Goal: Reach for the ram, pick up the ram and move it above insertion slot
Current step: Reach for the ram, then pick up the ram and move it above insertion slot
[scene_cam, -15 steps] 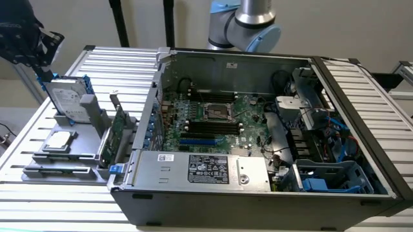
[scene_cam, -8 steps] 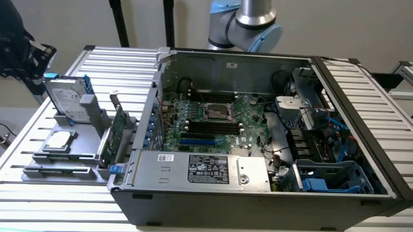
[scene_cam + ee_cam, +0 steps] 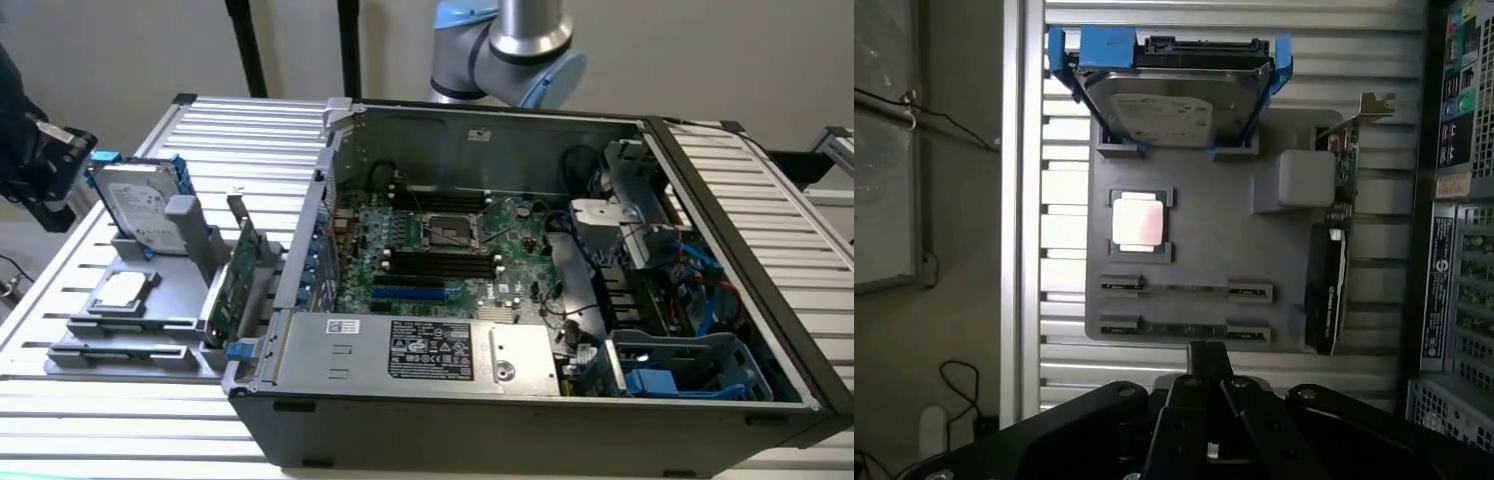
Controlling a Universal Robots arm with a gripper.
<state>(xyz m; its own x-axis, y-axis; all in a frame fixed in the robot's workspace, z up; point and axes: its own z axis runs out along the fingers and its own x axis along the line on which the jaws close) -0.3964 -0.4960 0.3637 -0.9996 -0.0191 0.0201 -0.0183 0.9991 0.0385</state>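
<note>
The ram is a thin green stick standing on edge between two small holders at the near end of a grey holder tray. A second thin stick sits in the parallel pair of holders. My gripper hovers high over the tray's near edge, close to the ram but apart from it, fingers shut together with nothing in them. A dark part of the gripper appears at the exterior view's left edge. The memory slots lie on the motherboard inside the open computer case.
The tray also carries a silver hard drive in blue brackets, a square processor, a grey block and a green expansion card with a metal bracket. The case's wall stands beside the tray. The table's edge runs on the other side.
</note>
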